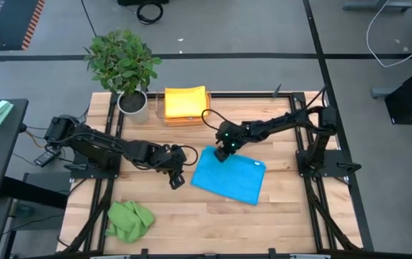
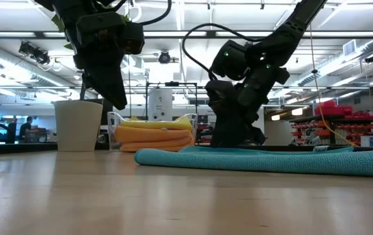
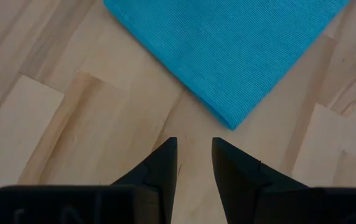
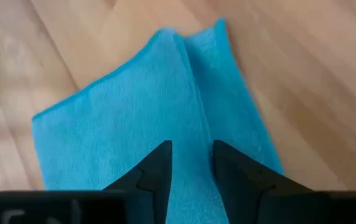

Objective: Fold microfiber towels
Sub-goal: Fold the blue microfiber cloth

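Green towel (image 1: 129, 219): crumpled, lower left of the high view.
Blue towel (image 1: 229, 175): folded flat, centre of the table.
Left gripper (image 1: 178, 178): left of the blue towel, above bare wood, fingers narrowly apart, empty.
Right gripper (image 1: 224, 152): on the blue towel's upper-left corner, fingers narrowly apart.
Yellow and orange towels (image 1: 185, 101): stacked, upper centre.
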Tool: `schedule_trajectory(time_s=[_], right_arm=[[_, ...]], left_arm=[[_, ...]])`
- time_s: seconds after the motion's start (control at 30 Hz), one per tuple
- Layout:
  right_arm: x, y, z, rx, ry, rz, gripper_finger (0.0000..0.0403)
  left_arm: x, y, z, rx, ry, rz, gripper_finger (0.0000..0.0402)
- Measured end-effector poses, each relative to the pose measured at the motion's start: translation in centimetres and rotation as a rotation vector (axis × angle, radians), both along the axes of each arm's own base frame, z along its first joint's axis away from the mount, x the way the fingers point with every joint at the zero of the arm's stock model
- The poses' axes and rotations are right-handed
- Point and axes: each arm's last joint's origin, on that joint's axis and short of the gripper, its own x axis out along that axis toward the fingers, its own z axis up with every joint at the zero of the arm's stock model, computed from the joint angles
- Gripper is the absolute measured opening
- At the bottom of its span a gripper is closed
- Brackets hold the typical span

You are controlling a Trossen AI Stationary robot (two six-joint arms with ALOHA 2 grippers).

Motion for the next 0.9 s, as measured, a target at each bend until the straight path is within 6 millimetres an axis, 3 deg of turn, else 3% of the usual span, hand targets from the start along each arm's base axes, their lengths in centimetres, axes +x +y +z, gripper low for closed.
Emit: schedule_trajectory(time_s=[0.37,0.63,0.9], right_arm=[[-0.21,0.42,-0.26,-0.095,0.045,0.027,0.0084],[-0.20,0.38,-0.25,-0.142,0.039,0.069,0.0012],[-0.28,-0.06,0.25,-0.137,0.015,0.063,0.0003]], left_arm=[[0.00,0.01,0.00,-0.006,-0.001,0.009,0.0107],[0.00,0.01,0.00,-0.006,-0.001,0.010,0.0107],[0.00,0.00,0.00,-0.006,-0.001,0.010,0.0107]])
